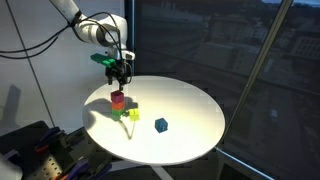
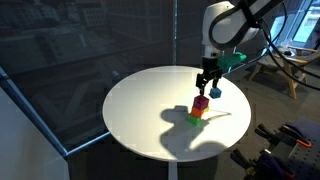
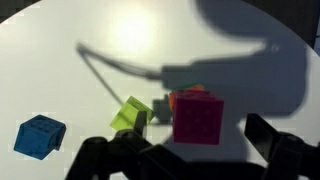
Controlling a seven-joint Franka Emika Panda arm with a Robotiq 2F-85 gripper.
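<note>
My gripper (image 1: 118, 73) hangs open and empty just above a small stack of cubes on the round white table (image 1: 190, 100). The top cube is magenta (image 1: 118, 97), and an orange cube (image 3: 186, 93) peeks out beneath it. In the wrist view the magenta cube (image 3: 198, 118) lies between and ahead of my two dark fingers (image 3: 190, 160), not touching them. A yellow-green cube (image 1: 133, 114) sits on the table beside the stack and also shows in the wrist view (image 3: 130, 115). The stack (image 2: 200, 106) and gripper (image 2: 207, 80) show in both exterior views.
A blue cube (image 1: 161, 125) lies apart from the stack, toward the table's middle; it also shows in the wrist view (image 3: 40, 136). Dark glass walls stand behind the table. Equipment sits on a dark stand near the table edge (image 1: 40, 150).
</note>
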